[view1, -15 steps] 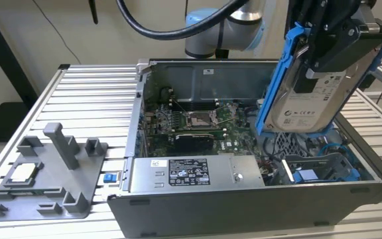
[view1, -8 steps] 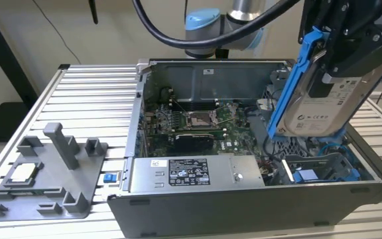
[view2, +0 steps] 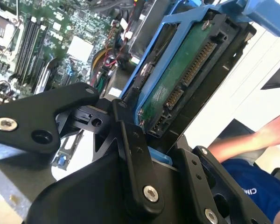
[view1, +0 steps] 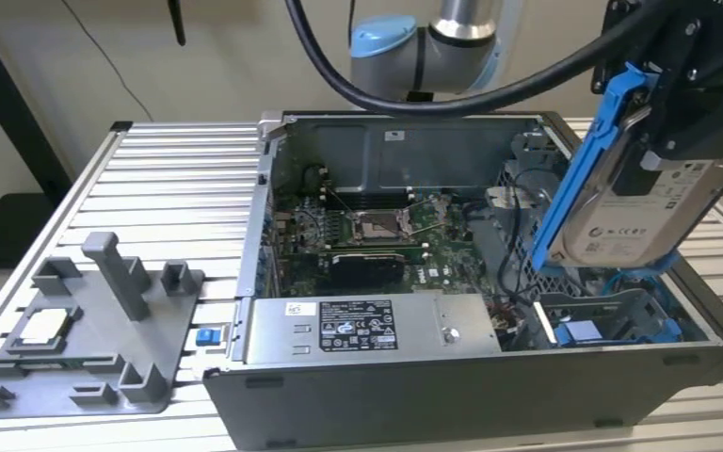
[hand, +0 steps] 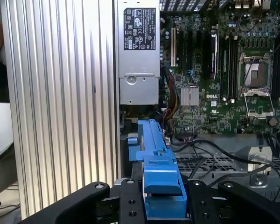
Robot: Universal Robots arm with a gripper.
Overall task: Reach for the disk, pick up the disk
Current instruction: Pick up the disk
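In the exterior view your gripper has the disk clamped and lifted clear above the open computer case, over the case's drive-bay corner. The disk hangs nearly upright, white label facing the camera, with its blue bracket running up the edge on the motherboard side. Inside the case, the grey power supply sits along the near wall, just beside the empty blue drive bay. Out on the bench, well apart from the case, you've got a grey fixture with a small white-topped chip resting in it.

In the second wrist view, the black fingers are closed on the disk's bracket end, and you're looking at its green circuit-board underside with the connectors. The case's motherboard is beyond it. A person's arm and a blue sleeve sit off past the disk.

In the first wrist view, the bracket is pinched edge-on between the fingers. The power supply and motherboard lie beyond, with the ribbed bench alongside the case.
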